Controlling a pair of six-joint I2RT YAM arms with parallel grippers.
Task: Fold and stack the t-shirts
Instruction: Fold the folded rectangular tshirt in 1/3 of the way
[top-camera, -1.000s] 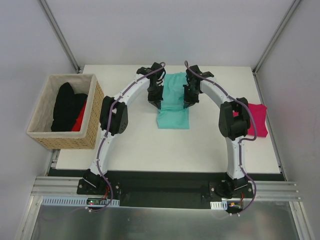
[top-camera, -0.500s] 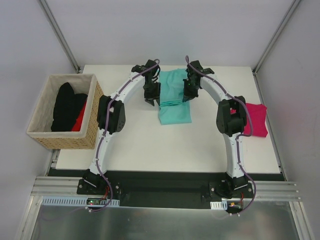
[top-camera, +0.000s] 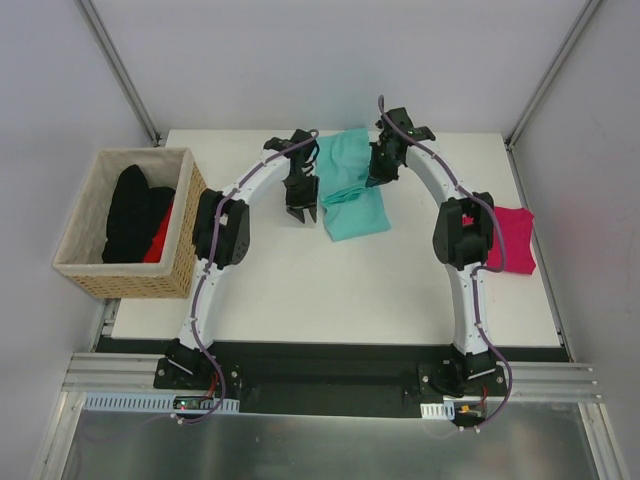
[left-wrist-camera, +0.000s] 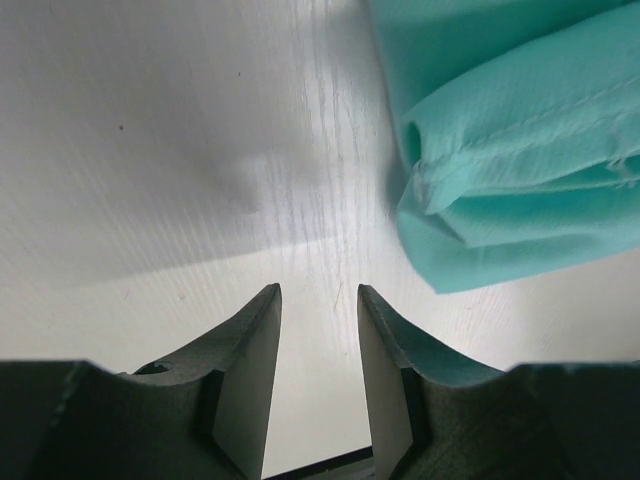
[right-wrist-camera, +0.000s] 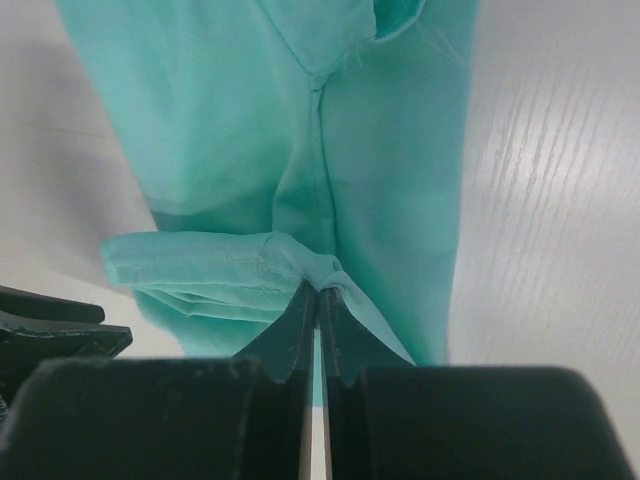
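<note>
At the far left, a tan woven basket (top-camera: 128, 275) is holding soft black t-shirts (top-camera: 135, 210), with a strip of red cloth (top-camera: 160, 242) showing beside them. Next, the left gripper (top-camera: 303, 212) is hovering over the bare white table (top-camera: 300, 290). In its wrist view its fingers (left-wrist-camera: 250, 370) are standing apart and gripping nothing. The soft teal-green t-shirt (top-camera: 352, 195) is lying just to that gripper's right. It is partly folded near the table's far edge, with its long axis running from the far edge toward the arm bases and tilting slightly. From the left wrist its layered hem (left-wrist-camera: 520, 170) is showing up and to the right. The right gripper (right-wrist-camera: 318, 300) is clamping a fold on the shirt's right side and lifting it a little. That arm is therefore the one already on the cloth, while the left would be reaching rightward to rejoin it. At the far right, a folded magenta-pink t-shirt (top-camera: 516, 240) is resting by the table's edge, well apart.
</note>
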